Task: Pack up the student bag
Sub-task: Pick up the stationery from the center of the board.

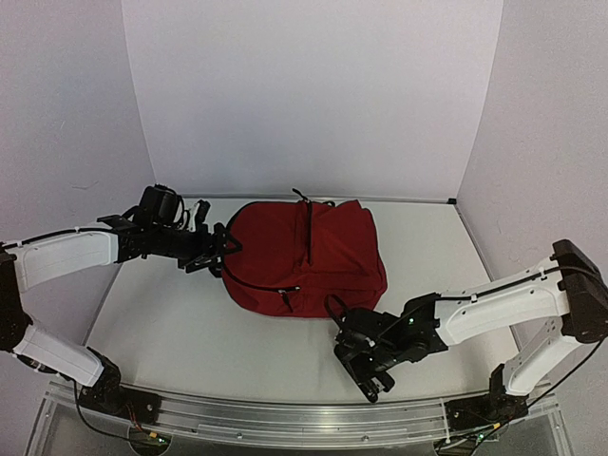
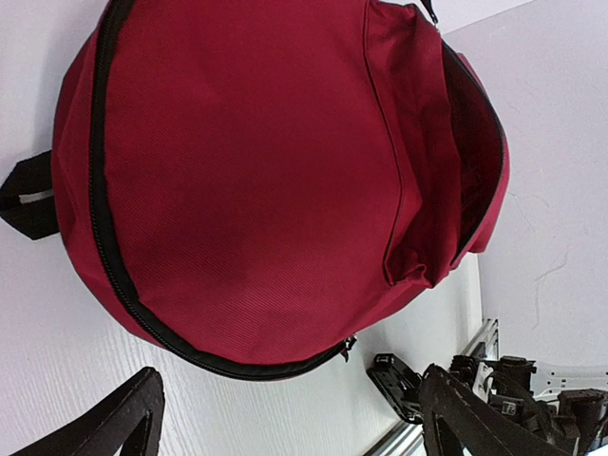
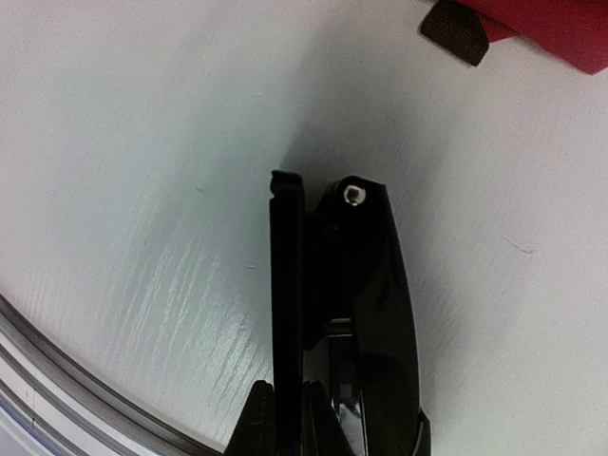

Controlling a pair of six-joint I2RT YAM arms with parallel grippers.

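Backpack (image 1: 306, 255), dark red with black zippers, lies flat; left claw (image 1: 218, 252) gapes empty, right claw (image 3: 321, 195) closed on a black stapler.

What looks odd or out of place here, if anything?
Nothing looks spilled or damaged. The student bag lies flat on the table with one pocket gaping unzipped, its mouth sagging. The right end effector is shut on a black stapler, over the tabletop near the bag.

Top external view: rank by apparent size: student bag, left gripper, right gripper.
1. student bag: largest by far.
2. left gripper and right gripper: they look about alike. The right one sits nearer the camera and is shut while the left is open, so I am not ranking them.
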